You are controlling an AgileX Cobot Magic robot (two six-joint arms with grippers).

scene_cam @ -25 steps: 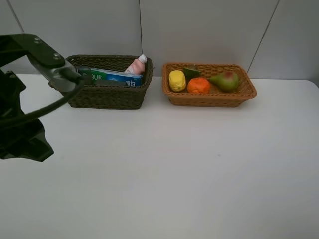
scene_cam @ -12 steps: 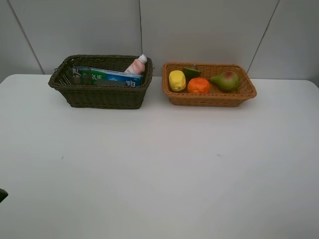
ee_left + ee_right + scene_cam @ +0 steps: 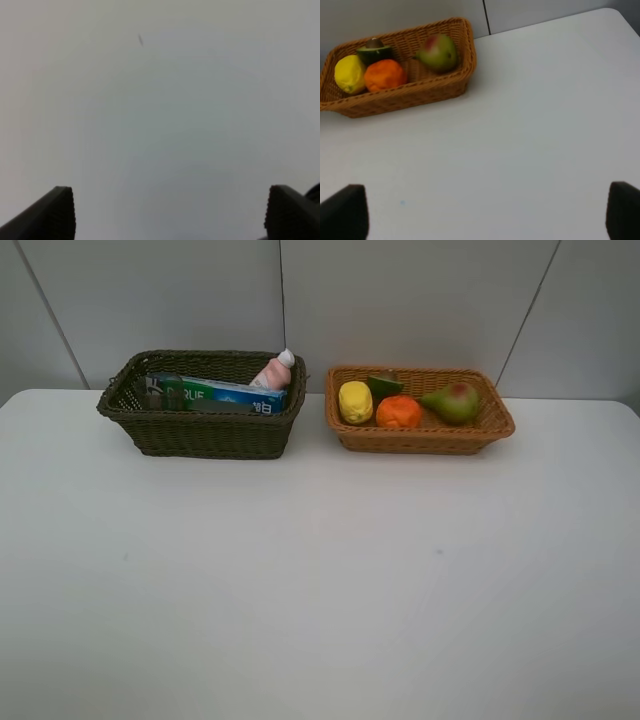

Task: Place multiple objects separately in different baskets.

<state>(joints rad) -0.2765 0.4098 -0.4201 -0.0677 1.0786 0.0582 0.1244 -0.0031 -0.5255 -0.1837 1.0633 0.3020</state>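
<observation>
In the exterior high view the dark olive-brown basket [image 3: 210, 436] at the back left holds a blue-green toothpaste box [image 3: 215, 393] and a pink white-capped bottle [image 3: 273, 371]. To its right, the light orange-tan basket [image 3: 420, 441] holds a lemon [image 3: 355, 401], an orange [image 3: 398, 412], a red-green pear [image 3: 451, 400] and a halved avocado [image 3: 384, 383]. Neither arm shows in that view. My left gripper [image 3: 175, 215] is open over bare white table. My right gripper [image 3: 482, 212] is open too, well short of the tan basket [image 3: 395, 100] with its lemon [image 3: 350, 74], orange [image 3: 385, 75], pear [image 3: 438, 52] and avocado [image 3: 374, 50].
The white table [image 3: 320, 580] stretches in front of both baskets. A grey panelled wall [image 3: 400, 300] stands right behind them. A small dark speck [image 3: 140, 40] marks the table under the left gripper.
The left arm, which stood over the table's left side by the dark basket a second ago, has pulled out of the exterior view. The baskets and their contents have not moved.
</observation>
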